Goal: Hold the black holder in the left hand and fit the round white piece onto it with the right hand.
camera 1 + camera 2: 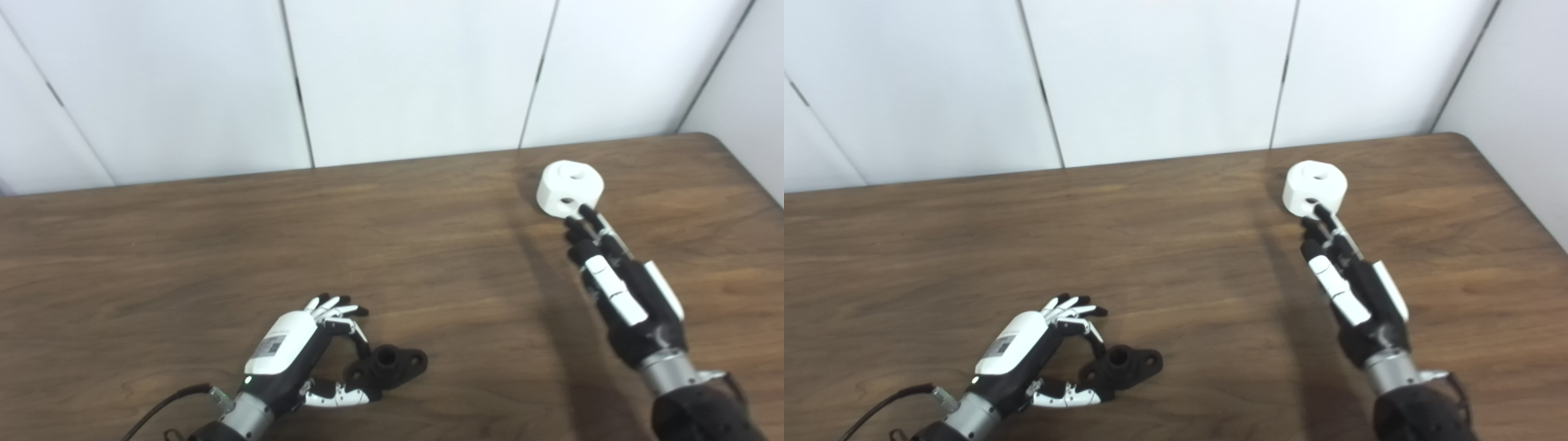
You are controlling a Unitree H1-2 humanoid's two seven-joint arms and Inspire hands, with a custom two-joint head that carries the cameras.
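Note:
The black holder [389, 366] lies flat on the wooden table near the front, a flat flange with a short tube standing up from its middle. My left hand [293, 348] sits just left of it, fingers apart. Its thumb runs along the holder's near-left side and one finger curves down toward the flange's left end, without a clear grip. The round white piece [571, 187], a thick disc with a hole on top and one in its side, rests at the back right. My right hand [612, 282] reaches toward it with fingers stretched out, their tips at the piece's near side, holding nothing.
White wall panels [416, 79] rise right behind the table's far edge. The table's right edge [1519, 196] runs well to the right of the white piece. A black cable [159, 407] trails from my left wrist at the bottom left.

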